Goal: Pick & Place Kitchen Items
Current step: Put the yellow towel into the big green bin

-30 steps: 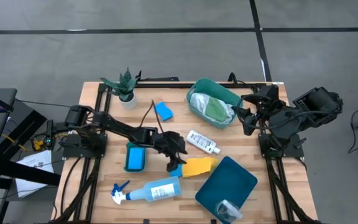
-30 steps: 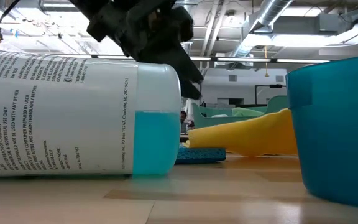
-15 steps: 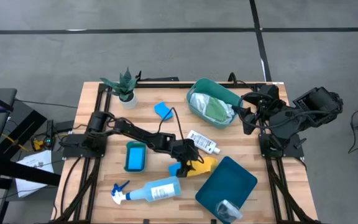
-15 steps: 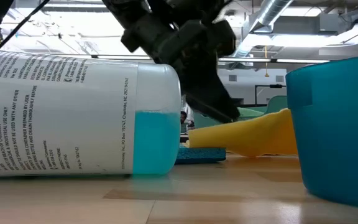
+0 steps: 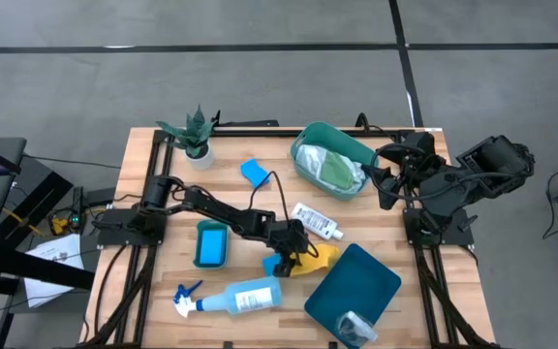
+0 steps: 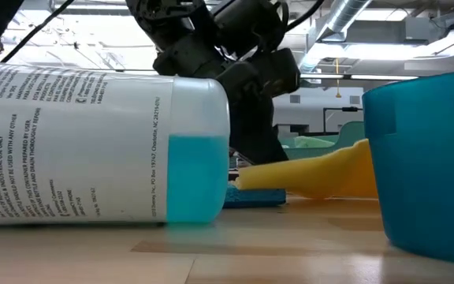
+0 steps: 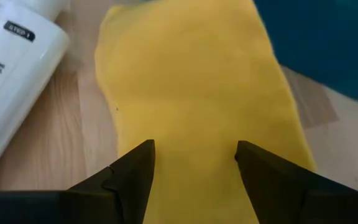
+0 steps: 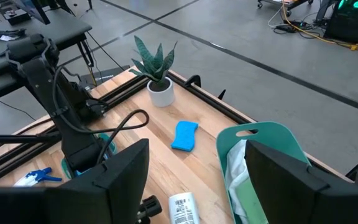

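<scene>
A yellow cloth (image 5: 316,260) lies flat on the table's middle, its left end over a blue sponge (image 6: 254,197). My left gripper (image 7: 194,152) stands open low over that cloth, one finger toward each long edge; in the high view it is at the cloth's left end (image 5: 293,260). My right gripper (image 8: 197,168) waits open, raised above the table's far right (image 5: 386,176). A pale-blue spray bottle (image 5: 240,296) lies on its side near the front edge. A small white bottle (image 5: 316,221) lies just beyond the cloth. My left gripper comes at the yellow cloth's left part (image 7: 191,124) slanting down from the table's left, its open fingers along the cloth. Whether the fingertips (image 7: 143,155) touch the cloth I cannot tell.
A teal tub (image 5: 310,136) at the far right holds white and green cloths. A dark teal tub (image 5: 354,281) with a silver cup (image 5: 356,325) stands right of the yellow cloth. A blue sponge (image 5: 255,173), a blue piece (image 5: 210,243) and a potted plant (image 5: 194,136) lie to the left.
My left gripper has gone toward the table's right edge and down, rolling a little, and has come low over the yellow cloth's left end. In the low view it has sunk behind the spray bottle. The right arm has kept still.
</scene>
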You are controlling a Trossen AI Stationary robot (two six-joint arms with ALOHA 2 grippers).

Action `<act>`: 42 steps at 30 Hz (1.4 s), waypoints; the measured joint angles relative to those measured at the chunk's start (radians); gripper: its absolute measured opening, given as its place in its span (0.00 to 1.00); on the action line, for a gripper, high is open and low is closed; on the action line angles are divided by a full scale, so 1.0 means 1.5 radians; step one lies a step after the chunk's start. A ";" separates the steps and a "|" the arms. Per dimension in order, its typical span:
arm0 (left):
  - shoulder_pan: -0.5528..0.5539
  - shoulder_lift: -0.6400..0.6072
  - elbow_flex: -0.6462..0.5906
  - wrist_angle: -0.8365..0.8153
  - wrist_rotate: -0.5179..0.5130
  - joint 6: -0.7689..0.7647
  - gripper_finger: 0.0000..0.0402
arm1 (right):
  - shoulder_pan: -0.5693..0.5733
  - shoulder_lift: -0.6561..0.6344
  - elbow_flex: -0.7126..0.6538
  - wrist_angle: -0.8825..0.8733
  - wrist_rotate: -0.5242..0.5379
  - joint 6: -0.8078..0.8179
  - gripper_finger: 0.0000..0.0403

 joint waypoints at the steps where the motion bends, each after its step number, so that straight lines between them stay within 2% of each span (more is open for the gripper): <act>1: 0.001 0.000 0.000 -0.003 0.000 0.000 0.54 | 0.000 0.000 0.000 0.000 0.000 0.000 0.63; 14: 0.004 0.011 0.000 -0.026 -0.014 -0.005 0.39 | 0.000 0.000 0.000 0.000 0.000 0.000 0.63; 19: 0.004 0.011 0.001 -0.045 -0.059 -0.005 0.25 | 0.000 0.002 0.000 0.001 0.000 0.000 0.63; 25: 0.005 0.010 0.001 -0.055 -0.089 -0.008 0.03 | 0.000 0.002 0.000 0.001 0.000 0.000 0.63; 31: 0.013 -0.010 -0.002 -0.071 -0.094 -0.036 0.01 | 0.000 0.002 0.000 0.003 0.000 0.000 0.63; 37: 0.017 -0.082 -0.001 -0.065 -0.119 -0.036 0.01 | 0.001 0.002 0.000 0.006 0.000 0.000 0.63; 42: 0.022 -0.143 -0.001 -0.120 -0.132 -0.033 0.00 | 0.001 0.002 0.000 0.006 -0.001 0.000 0.63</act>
